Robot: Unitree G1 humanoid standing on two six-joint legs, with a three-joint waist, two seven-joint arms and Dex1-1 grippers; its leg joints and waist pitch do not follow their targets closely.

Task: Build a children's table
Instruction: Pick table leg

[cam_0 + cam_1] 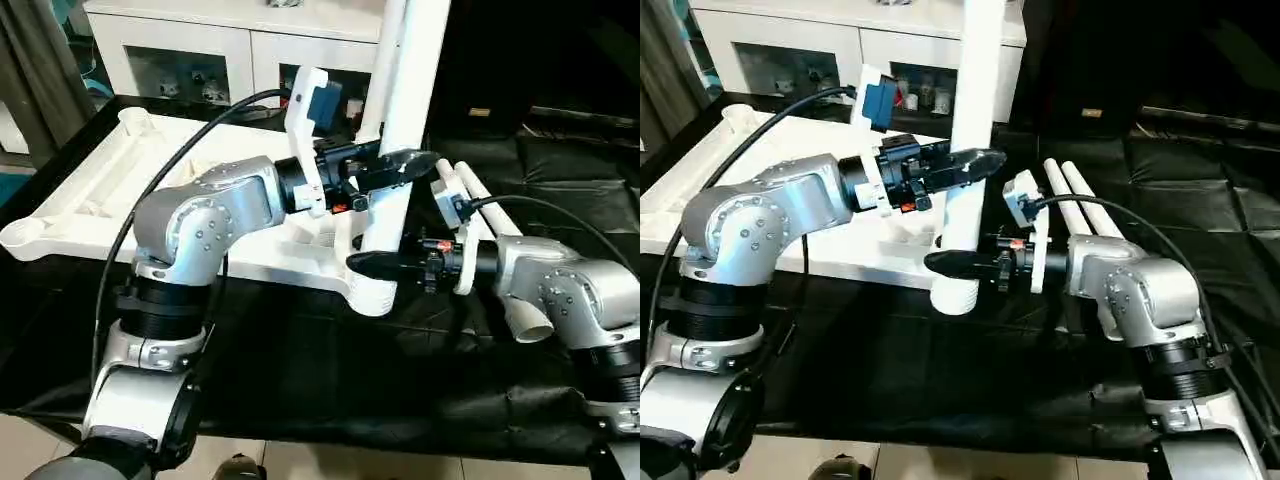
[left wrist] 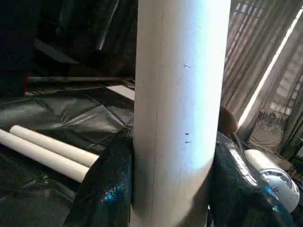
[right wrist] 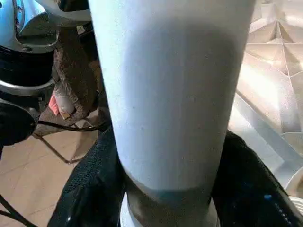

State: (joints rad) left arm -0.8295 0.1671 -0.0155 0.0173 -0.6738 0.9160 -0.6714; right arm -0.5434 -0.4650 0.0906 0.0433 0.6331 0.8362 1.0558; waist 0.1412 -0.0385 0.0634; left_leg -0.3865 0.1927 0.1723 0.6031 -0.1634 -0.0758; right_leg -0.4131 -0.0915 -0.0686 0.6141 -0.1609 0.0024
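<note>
I'm looking down at the white table top [image 1: 90,200], lying ribbed side up on the black-draped table [image 1: 300,380], and one white leg [image 1: 395,130] is held upright in the air. My left end effector [image 1: 392,168] is pinching that leg partway up, with a black finger [image 2: 106,189] pressing against each side of it. My right end effector [image 1: 385,266] is sitting lower, just above the leg's threaded end; its fingers [image 3: 90,194] are flanking the leg's base closely, though I can't tell whether they're actually pressing on it. Two more legs [image 1: 1085,205] are lying side by side on the black cover, just beyond my right forearm, well apart from the table top. A white cabinet with glass doors [image 1: 200,50] is standing behind the table top.
</note>
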